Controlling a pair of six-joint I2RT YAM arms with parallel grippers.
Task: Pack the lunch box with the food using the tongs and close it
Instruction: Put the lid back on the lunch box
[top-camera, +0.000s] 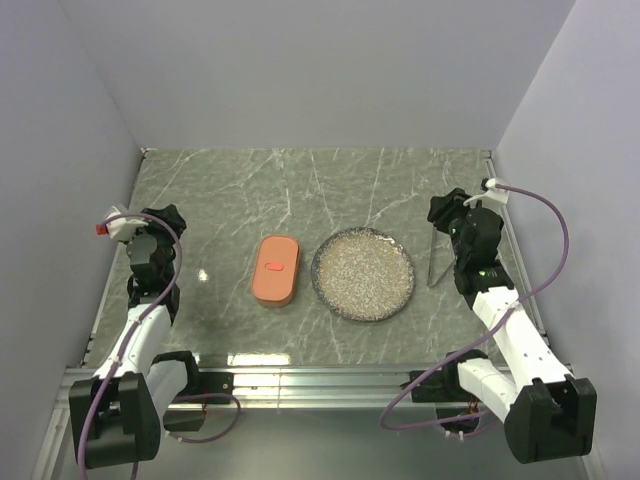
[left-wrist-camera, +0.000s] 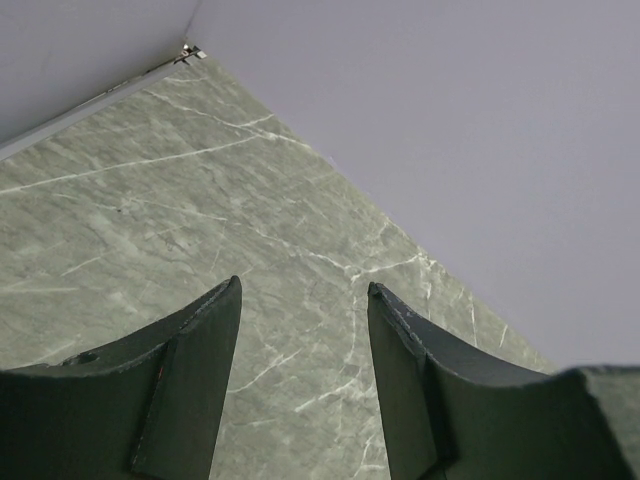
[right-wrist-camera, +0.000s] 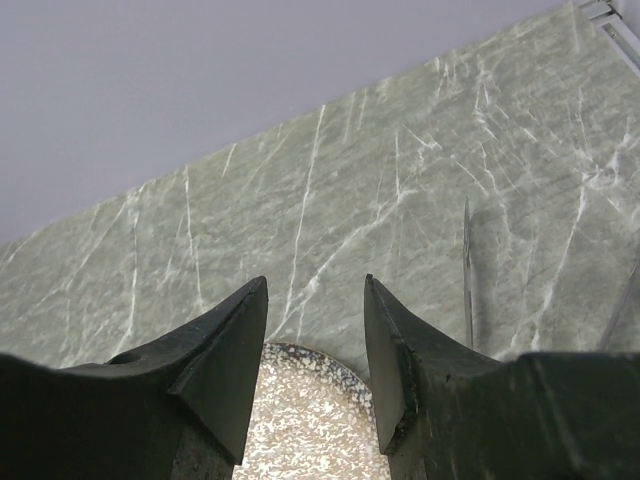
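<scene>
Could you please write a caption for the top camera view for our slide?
Closed orange lunch box sits left of a speckled plate, with the tongs lying to the plate's right.

left hand (left-wrist-camera: 305, 285): aloft, jaws parted | right hand (right-wrist-camera: 316, 280): aloft, jaws parted

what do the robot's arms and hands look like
The left arm and right arm have white links, black joints and trailing lilac cables. The left hand and right hand each have two dark wedge-shaped fingers.
</scene>
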